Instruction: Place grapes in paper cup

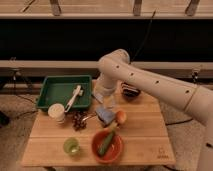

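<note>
The grapes (78,121), a small dark purple-red bunch, lie on the wooden table (145,135) left of centre. The white paper cup (56,112) stands upright just left of them, apart from them and near the green tray. My gripper (107,101) hangs at the end of the white arm (150,82), over the table's back middle. It is right of and behind the grapes, high above the table behind a blue object, and not touching the grapes or the cup.
A green tray (56,94) with a white utensil (74,97) sits at the back left. A blue object (106,115) and an orange-yellow fruit (120,117) lie at centre. An orange bowl (116,152) holds a green vegetable (105,144). A translucent green cup (71,146) stands at the front. A dark object (131,92) sits behind the arm.
</note>
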